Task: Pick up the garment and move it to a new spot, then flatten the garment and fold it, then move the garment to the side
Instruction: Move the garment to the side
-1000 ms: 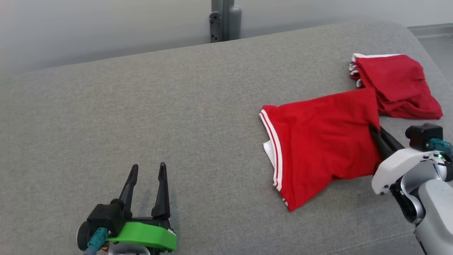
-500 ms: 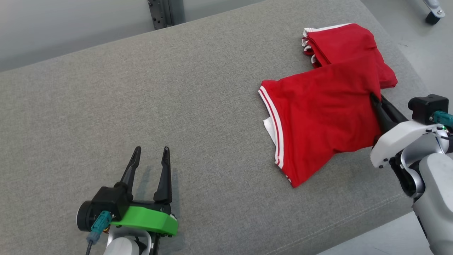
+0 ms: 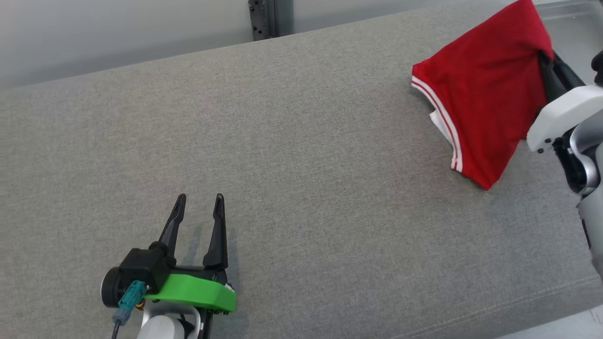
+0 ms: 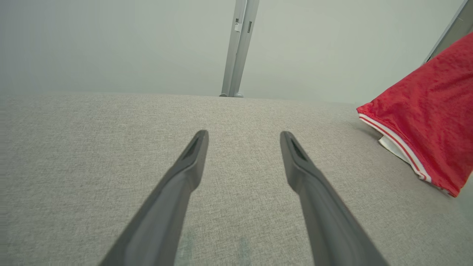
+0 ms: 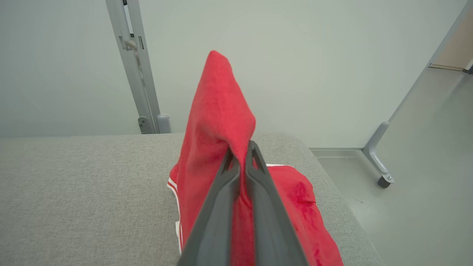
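- Since the garment [image 3: 480,89] must travel to a new spot, the right claw [image 5: 242,155] is pressed together on a fold of its red cloth. It holds the fold up over the right end of the bench [image 3: 282,141], with some cloth lying below.
- Left claw [image 3: 199,197] waits spread and empty, well apart, probably kept for flattening.
- Half a second ago most of the cloth lay flat; now it hangs raised. The head camera has shifted too.

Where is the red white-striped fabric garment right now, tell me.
Head view, upper right: the red striped garment hangs pinched in the shut right gripper, above the right end of the grey upholstered bench.
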Controlling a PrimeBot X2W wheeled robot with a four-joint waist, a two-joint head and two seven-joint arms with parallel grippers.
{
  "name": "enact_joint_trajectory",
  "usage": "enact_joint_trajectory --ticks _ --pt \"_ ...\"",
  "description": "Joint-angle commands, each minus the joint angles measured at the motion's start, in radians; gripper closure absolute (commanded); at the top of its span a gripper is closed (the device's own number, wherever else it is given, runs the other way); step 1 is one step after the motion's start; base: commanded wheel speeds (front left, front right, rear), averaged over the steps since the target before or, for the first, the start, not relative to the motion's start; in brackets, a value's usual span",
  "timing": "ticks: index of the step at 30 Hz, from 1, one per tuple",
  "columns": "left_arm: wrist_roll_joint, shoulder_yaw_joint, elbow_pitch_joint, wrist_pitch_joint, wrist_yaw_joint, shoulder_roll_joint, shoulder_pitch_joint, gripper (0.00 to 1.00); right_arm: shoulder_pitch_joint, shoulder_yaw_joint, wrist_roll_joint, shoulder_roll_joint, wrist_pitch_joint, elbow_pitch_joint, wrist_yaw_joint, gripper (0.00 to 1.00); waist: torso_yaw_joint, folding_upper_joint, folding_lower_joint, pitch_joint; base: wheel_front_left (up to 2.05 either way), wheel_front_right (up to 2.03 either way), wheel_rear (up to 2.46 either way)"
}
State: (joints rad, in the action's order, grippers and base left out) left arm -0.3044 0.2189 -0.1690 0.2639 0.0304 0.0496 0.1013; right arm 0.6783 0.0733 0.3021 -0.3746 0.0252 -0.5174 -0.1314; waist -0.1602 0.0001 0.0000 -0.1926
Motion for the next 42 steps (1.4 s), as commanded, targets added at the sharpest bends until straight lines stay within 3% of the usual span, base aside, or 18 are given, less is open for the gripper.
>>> enact_joint_trajectory --ticks 1,15,27,28,29,30,36,42 --pt "-0.002 0.000 0.003 0.000 -0.005 0.003 -0.004 0.00 0.022 -0.013 -0.011 -0.014 -0.001 -0.013 0.002 1.00 0.023 -0.0001 0.0000 -0.004 0.00 0.00 0.00" --pt "0.038 0.008 0.007 0.000 0.011 0.004 0.039 0.00 0.149 -0.142 -0.117 -0.153 -0.027 -0.194 0.002 1.00 0.079 -0.0001 0.0000 -0.120 0.00 0.00 0.00" --pt "0.082 0.037 0.017 -0.002 0.016 0.025 0.096 0.00 0.246 -0.327 -0.296 -0.204 -0.076 -0.403 0.002 1.00 0.139 -0.0001 0.0000 -0.236 0.00 0.00 0.00" --pt "0.084 0.039 0.018 -0.003 0.016 0.026 0.099 0.00 0.250 -0.345 -0.318 -0.204 -0.083 -0.415 0.002 0.78 0.141 -0.0001 0.0000 -0.242 0.00 0.00 0.00" --pt "0.085 0.041 0.019 -0.003 0.014 0.027 0.101 0.00 0.251 -0.361 -0.345 -0.202 -0.092 -0.423 0.002 0.23 0.142 -0.0001 0.0000 -0.246 0.00 0.00 0.00" --pt "0.086 0.042 0.020 -0.003 0.013 0.027 0.103 0.00 0.253 -0.379 -0.365 -0.199 -0.106 -0.427 0.002 0.00 0.143 -0.0001 0.0000 -0.248 0.00 0.00 0.00" --pt "0.085 0.044 0.018 -0.003 0.002 0.032 0.100 0.00 0.254 -0.480 -0.472 -0.146 -0.150 -0.440 0.002 0.00 0.134 -0.0001 0.0000 -0.245 0.00 0.00 0.00" --pt "0.079 0.043 0.016 -0.005 -0.006 0.039 0.093 0.00 0.272 -0.462 -0.501 -0.084 -0.209 -0.445 0.002 0.00 0.107 -0.0001 0.0000 -0.224 0.00 0.00 0.00"
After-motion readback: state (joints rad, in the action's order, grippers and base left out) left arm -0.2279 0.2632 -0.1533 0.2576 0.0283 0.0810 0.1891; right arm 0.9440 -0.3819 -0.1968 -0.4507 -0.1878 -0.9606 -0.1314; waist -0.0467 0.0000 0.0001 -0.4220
